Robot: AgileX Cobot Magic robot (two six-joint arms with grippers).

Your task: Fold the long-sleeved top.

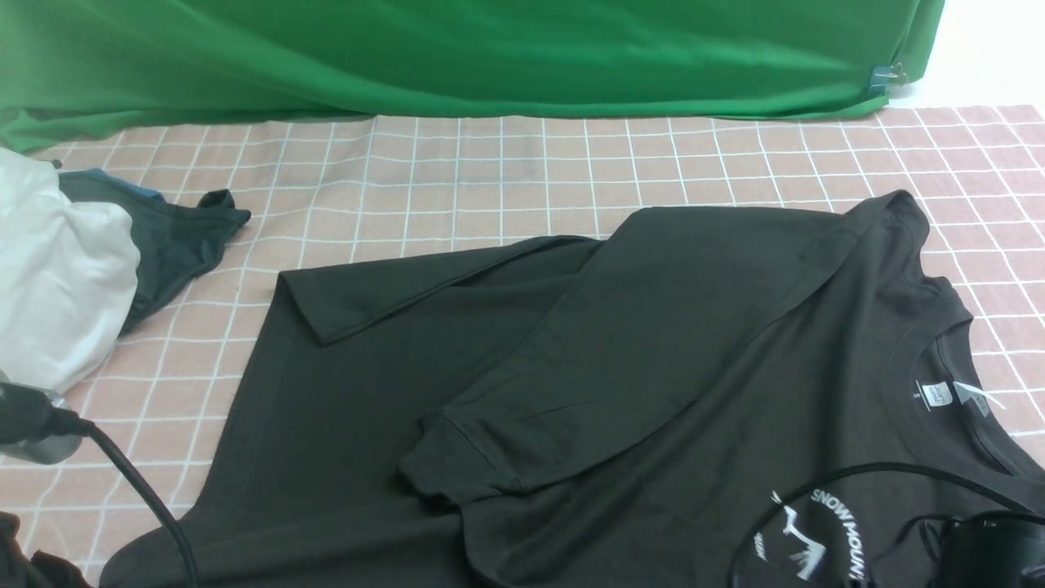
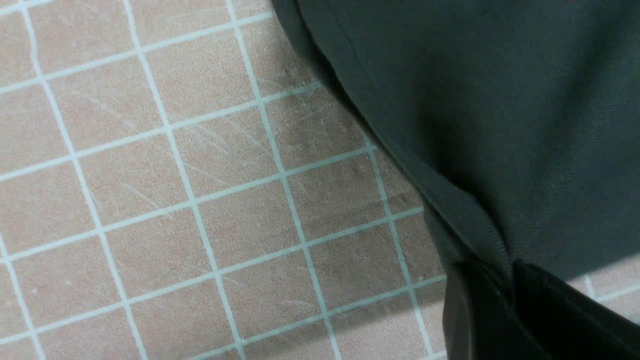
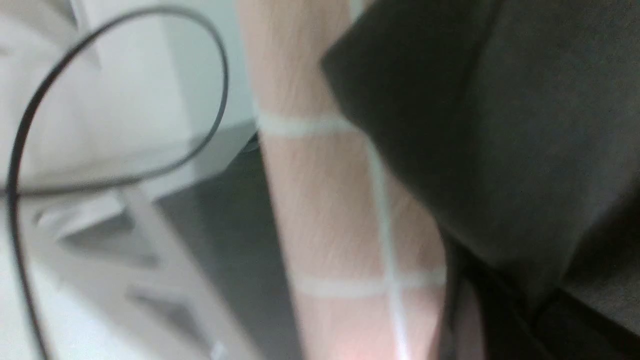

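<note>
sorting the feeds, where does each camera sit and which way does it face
Front: between the arms, facing forward over the large black soft-knit long-sleeved top; left arm and right arm at near corners.
Left wrist: down on the top's edge, pinched by the left gripper.
Right wrist: blurred, top pinched by the right gripper.
Shared: top on pink checked tablecloth.

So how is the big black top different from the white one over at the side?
The black top is dark and carries a printed picture; the white garment shows no print. The black top lies spread out with one sleeve folded across it; the white garment sits bunched in a heap. Both are soft cloth resting on the pink checked tablecloth.
</note>
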